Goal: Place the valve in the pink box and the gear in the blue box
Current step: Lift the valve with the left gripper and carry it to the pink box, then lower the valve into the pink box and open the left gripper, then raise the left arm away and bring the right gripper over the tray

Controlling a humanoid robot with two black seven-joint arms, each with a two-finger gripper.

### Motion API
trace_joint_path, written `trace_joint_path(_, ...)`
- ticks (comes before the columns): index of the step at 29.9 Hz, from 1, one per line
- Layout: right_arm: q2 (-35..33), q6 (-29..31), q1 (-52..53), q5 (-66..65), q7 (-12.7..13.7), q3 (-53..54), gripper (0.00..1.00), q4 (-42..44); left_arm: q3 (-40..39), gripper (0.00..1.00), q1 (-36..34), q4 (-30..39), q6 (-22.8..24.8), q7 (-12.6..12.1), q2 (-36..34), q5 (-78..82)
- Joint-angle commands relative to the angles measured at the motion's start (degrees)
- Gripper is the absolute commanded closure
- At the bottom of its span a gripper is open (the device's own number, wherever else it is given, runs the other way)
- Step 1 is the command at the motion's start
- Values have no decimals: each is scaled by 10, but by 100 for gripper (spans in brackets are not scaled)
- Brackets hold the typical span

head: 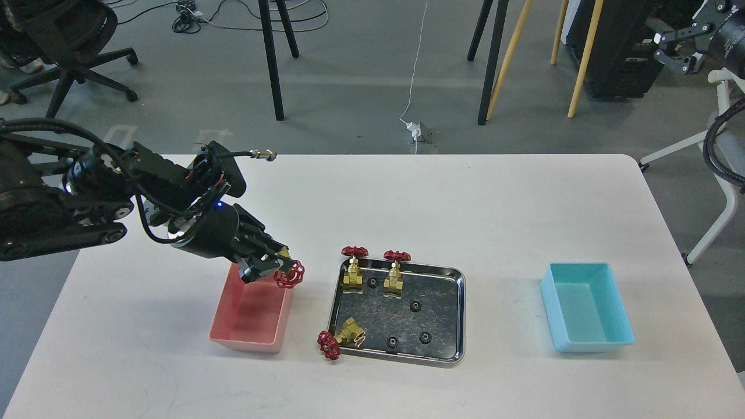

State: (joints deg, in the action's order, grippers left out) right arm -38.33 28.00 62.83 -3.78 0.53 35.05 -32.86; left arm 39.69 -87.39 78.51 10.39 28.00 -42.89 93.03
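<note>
Robot arm work at a white table (407,198): the left gripper (269,263) reaches in from the left and hangs over the far end of the pink box (251,317), its fingers clamped on a valve (287,271) whose red handwheel juts toward the steel tray (454,314). The valve is above the box's rim, not resting inside. In the tray at centre, two more valves (353,269) lie along the far edge, while a third (340,336) lies tipped at the near left corner, its handwheel over the rim. Four small black gears (415,305) lie scattered on the tray floor. Well to the right sits the blue box (586,314). The right gripper (675,49) is raised at top right, away from the table; its fingers are parted wide.
</note>
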Motion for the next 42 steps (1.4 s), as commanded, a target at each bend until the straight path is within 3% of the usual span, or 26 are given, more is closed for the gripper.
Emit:
trace_joint_path(1, 0, 0, -1, 0, 0, 0, 1, 0, -1, 78, 7, 1, -1, 0, -40, 46)
trace_joint_path(13, 0, 0, -4, 0, 1, 0, 1, -1, -55, 75, 116, -23, -2, 0, -28, 52)
trace_joint_path(15, 0, 0, -5, 0, 1, 0, 1, -1, -56, 68, 119, -28, -2, 0, -27, 52)
trace_joint_path(18, 0, 0, -10, 0, 1, 0, 1, -3, -57, 49, 120, -28, -2, 0, -25, 46)
trace_joint_path(29, 8, 0, -16, -1, 4, -10, 1, -16, -112, 21, 129, -25, 5, 0, -37, 32)
trace_joint_path(35, 25, 0, -8, -27, 33, -95, 1, -96, -212, 18, 129, -21, 10, 0, -58, -117)
trace_joint_path(42, 36, 0, 45, -202, 35, -207, 1, -219, -282, 18, 141, -19, 11, 0, -73, -448)
